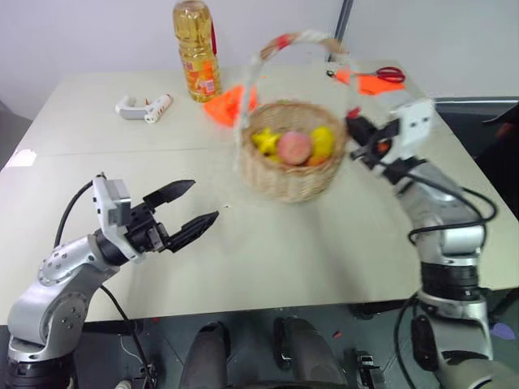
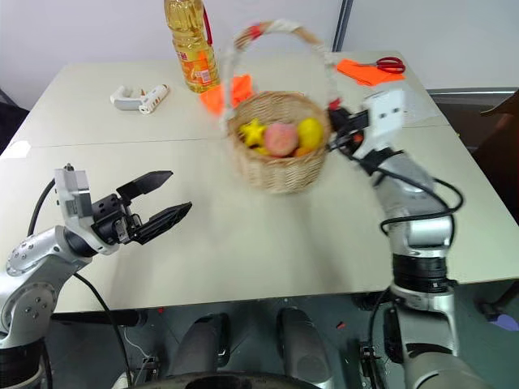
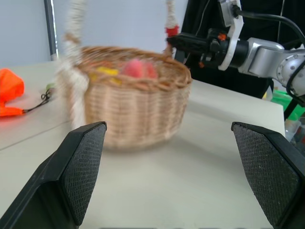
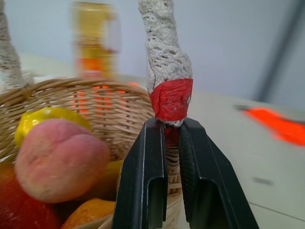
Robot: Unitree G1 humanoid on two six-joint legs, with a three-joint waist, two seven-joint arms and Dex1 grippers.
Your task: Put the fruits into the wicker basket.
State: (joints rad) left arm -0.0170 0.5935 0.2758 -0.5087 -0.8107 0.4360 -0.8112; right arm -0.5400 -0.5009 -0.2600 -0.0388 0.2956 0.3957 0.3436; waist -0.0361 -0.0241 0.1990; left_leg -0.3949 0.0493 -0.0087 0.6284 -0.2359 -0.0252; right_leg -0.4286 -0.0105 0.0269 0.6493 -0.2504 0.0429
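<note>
Right end effector point(image 4: 172, 143) clamps wicker basket point(image 1: 293, 180) handle; left end effector point(image 1: 188, 208) spread.

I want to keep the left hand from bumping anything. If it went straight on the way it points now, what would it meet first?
Most likely the wicker basket: it stands right ahead between the open left hand's fingers, with bare table before it. Depth is hard to judge, so how soon is unclear.

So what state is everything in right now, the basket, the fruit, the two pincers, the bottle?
Round tan wicker basket: upright on the table, fruit inside.
Pink-orange peach: in the basket.
Lumpy yellow ridged fruit: in the basket.
Right pincer: shut on the basket handle's base.
Left pincer: open, empty.
Yellow oil bottle: upright, capped.
</note>
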